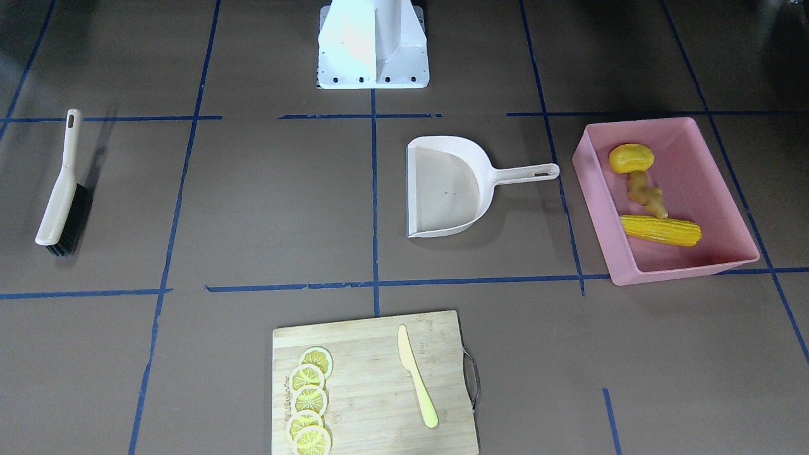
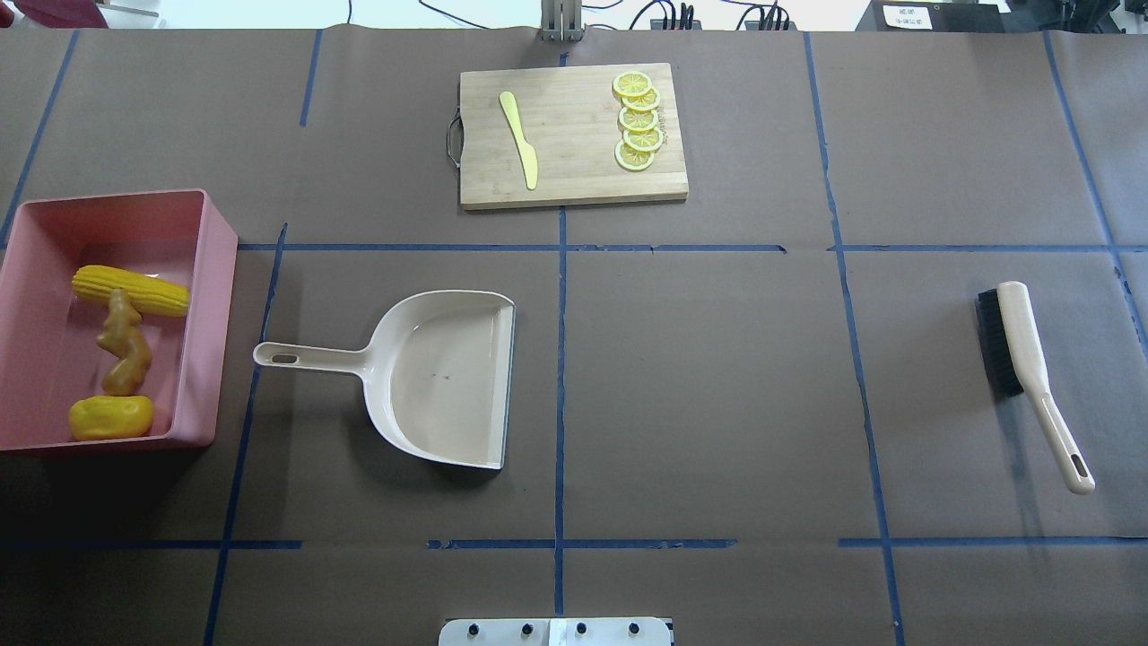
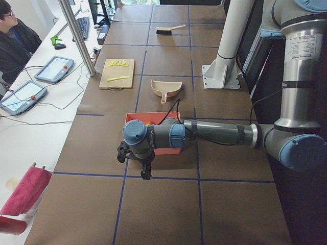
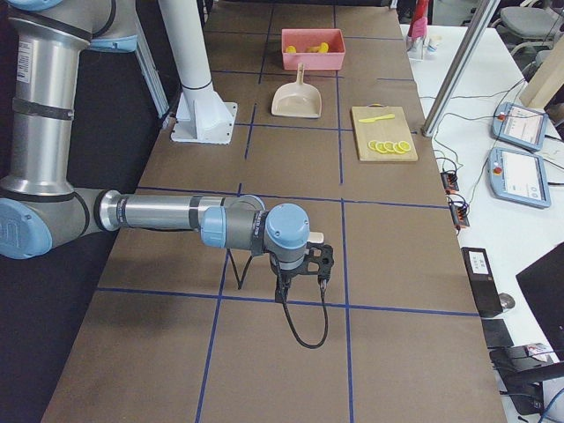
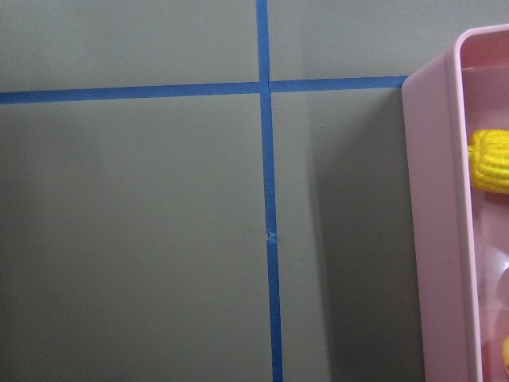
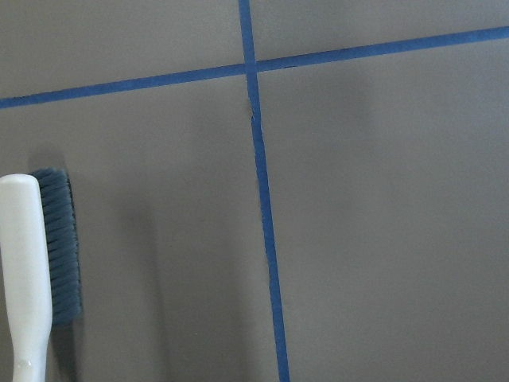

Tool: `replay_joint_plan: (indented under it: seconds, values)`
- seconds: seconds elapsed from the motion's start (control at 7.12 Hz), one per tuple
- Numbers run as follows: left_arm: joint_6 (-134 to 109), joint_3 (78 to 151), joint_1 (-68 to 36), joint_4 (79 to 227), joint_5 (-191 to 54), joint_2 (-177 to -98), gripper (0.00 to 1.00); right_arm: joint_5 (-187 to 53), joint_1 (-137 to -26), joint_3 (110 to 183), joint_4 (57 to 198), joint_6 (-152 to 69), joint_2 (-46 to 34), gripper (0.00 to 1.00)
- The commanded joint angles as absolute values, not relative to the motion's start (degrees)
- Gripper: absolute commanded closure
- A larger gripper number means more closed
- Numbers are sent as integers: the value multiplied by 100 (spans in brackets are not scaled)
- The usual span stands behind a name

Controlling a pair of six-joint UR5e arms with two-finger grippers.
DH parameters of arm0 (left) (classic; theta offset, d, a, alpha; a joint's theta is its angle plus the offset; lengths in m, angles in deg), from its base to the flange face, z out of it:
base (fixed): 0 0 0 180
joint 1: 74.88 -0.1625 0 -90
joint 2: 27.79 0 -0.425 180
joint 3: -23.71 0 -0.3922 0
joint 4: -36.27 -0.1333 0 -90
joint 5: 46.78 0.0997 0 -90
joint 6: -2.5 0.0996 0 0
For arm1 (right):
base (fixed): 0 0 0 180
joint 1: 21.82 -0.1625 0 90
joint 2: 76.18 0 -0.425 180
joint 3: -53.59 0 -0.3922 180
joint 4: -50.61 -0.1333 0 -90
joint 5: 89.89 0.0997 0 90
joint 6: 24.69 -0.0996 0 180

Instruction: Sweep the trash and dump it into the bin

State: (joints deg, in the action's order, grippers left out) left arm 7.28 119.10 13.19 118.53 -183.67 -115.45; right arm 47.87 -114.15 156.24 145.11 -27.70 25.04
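Observation:
The trash lies inside the pink bin (image 2: pixel 211 314): a yellow corn cob (image 2: pixel 130 290), a tan ginger root (image 2: pixel 124 345) and a rounded yellow lump (image 2: pixel 110 417). The front view shows the same bin (image 1: pixel 689 268), corn (image 1: pixel 660 229), ginger (image 1: pixel 646 194) and lump (image 1: pixel 631 158). My left gripper (image 3: pixel 137 162) hangs just outside the bin's end, seen only in the exterior left view; it is open. The left wrist view catches the bin's wall (image 5: pixel 433 239). My right gripper (image 4: pixel 304 269) hovers beyond the brush (image 2: pixel 1022 350); it is open too.
An empty beige dustpan (image 2: pixel 444 377) lies mid-table, its handle pointing at the bin. The brush (image 6: pixel 28 263) rests on the table. A cutting board (image 2: pixel 574 135) carries lemon slices (image 2: pixel 637 121) and a pale yellow knife (image 2: pixel 520 139). A person (image 3: pixel 13 41) sits at the side desk.

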Motion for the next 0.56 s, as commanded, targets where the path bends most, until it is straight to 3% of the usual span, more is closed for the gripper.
replay_joint_plan:
  seconds: [0.0, 0.42]
  values:
    - [725, 11916, 1319, 11854, -18266, -11559, 0, 4678, -11419, 15520, 14509, -2742, 2489, 0]
    - [725, 11907, 1328, 11854, -18266, -11533, 0, 4678, -11419, 15502, 14509, -2803, 2480, 0]
